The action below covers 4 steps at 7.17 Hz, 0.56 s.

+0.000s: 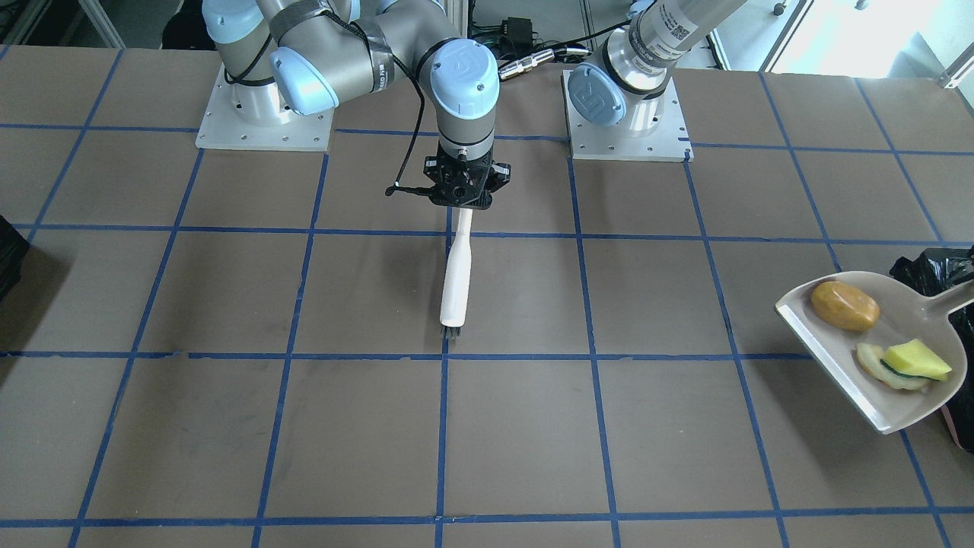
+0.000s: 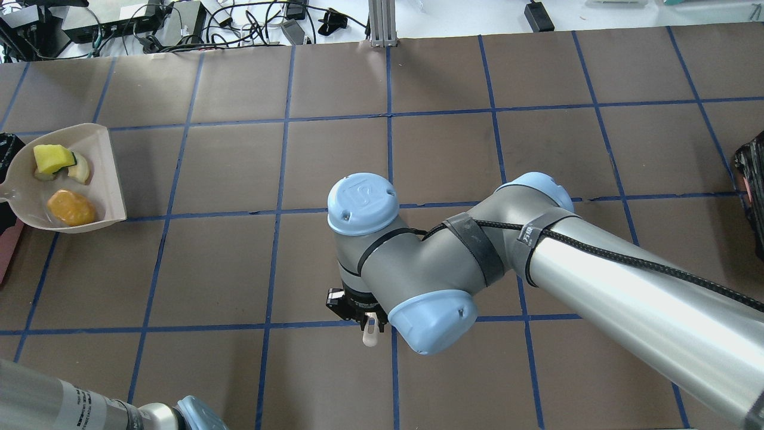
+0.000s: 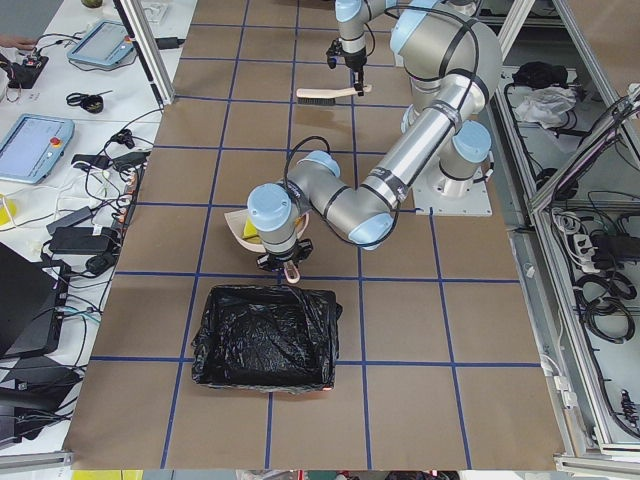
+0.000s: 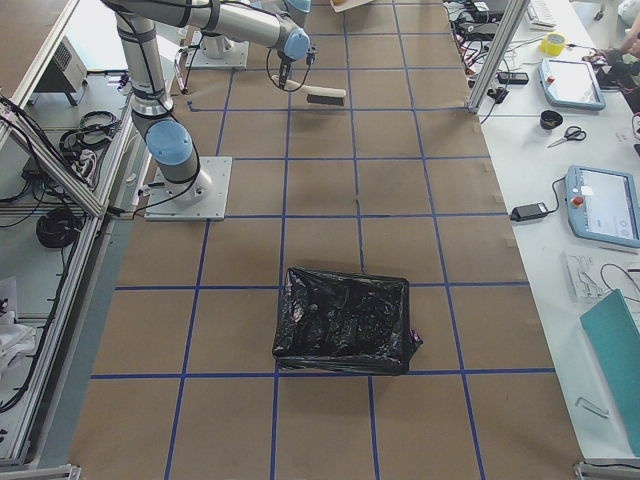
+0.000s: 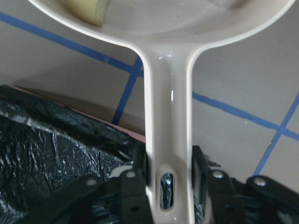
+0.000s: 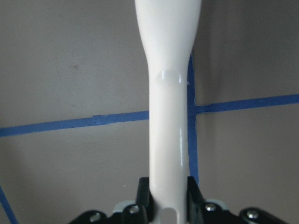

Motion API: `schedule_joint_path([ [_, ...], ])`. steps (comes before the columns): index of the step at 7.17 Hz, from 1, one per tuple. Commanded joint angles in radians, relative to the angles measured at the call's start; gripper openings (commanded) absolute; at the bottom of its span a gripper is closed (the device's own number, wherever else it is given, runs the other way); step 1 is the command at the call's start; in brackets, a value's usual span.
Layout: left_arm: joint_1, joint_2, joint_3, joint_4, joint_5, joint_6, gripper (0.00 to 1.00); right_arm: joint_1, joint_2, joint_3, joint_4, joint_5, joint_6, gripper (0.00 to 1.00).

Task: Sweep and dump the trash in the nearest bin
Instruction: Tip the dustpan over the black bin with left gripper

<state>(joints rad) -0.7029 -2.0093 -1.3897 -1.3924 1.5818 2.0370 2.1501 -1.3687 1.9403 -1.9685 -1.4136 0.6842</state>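
I see L claw point(image 5: 169, 173) pinching dustpan point(image 1: 829, 359) handle, trash point(image 1: 845, 306) aboard | R claw point(image 6: 169, 196) pinching brush point(image 1: 456, 280) | arm label point(image 1: 674, 27) unreadable

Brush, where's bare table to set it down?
Bare table lies both sides of the brush: between it and the dustpan, and across most of the right arm's half. Crowded only at the left end, where the dustpan holding the trash is beside the bin.

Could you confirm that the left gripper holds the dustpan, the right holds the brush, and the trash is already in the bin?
Not quite: the front-facing view shows the trash lying in the dustpan, not the bin. The left gripper holds the dustpan, the right gripper the brush.
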Motion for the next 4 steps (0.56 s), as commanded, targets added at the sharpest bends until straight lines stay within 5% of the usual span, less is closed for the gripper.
schedule_joint_path([
  [1,0.055,-0.050,0.185,-0.114,0.000,0.056,0.00,-0.013,-0.001,0.008,0.000,-0.002,-0.024,0.00],
  [4,0.132,-0.201,0.439,-0.162,0.035,0.132,0.00,-0.018,-0.001,0.020,0.000,-0.025,-0.012,0.00],
])
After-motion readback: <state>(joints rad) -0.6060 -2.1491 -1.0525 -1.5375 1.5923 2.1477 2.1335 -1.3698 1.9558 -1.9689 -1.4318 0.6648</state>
